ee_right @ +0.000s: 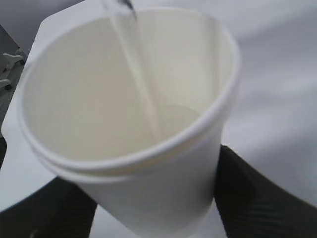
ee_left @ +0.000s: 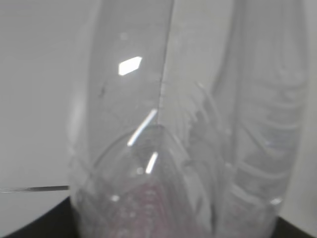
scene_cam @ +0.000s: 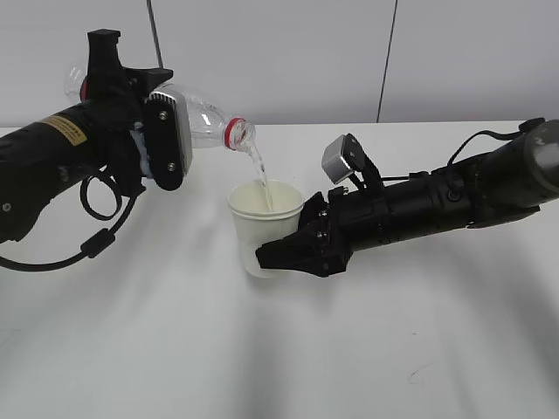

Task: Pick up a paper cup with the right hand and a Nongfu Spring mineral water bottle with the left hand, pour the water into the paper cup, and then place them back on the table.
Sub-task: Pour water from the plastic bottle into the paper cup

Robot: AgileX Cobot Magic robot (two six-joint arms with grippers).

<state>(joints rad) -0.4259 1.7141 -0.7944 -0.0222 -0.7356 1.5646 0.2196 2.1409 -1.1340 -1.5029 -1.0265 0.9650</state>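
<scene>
My left gripper (scene_cam: 148, 131) is shut on the Nongfu Spring mineral water bottle (scene_cam: 210, 122), tipped with its red-ringed mouth over the paper cup (scene_cam: 265, 214). A thin stream of water (scene_cam: 260, 179) runs from the mouth into the cup. My right gripper (scene_cam: 293, 253) is shut on the cup's lower wall and holds it upright above the table (scene_cam: 262, 349). In the right wrist view the cup (ee_right: 148, 163) fills the frame, with a black finger on each side and the stream (ee_right: 138, 79) falling onto a little water inside. In the left wrist view the clear ribbed bottle (ee_left: 168, 148) fills the frame, blurred.
The white tabletop stretches all around under both arms. A grey wall (scene_cam: 306, 52) stands behind the far table edge. A looping black cable (scene_cam: 100, 218) hangs under the left arm.
</scene>
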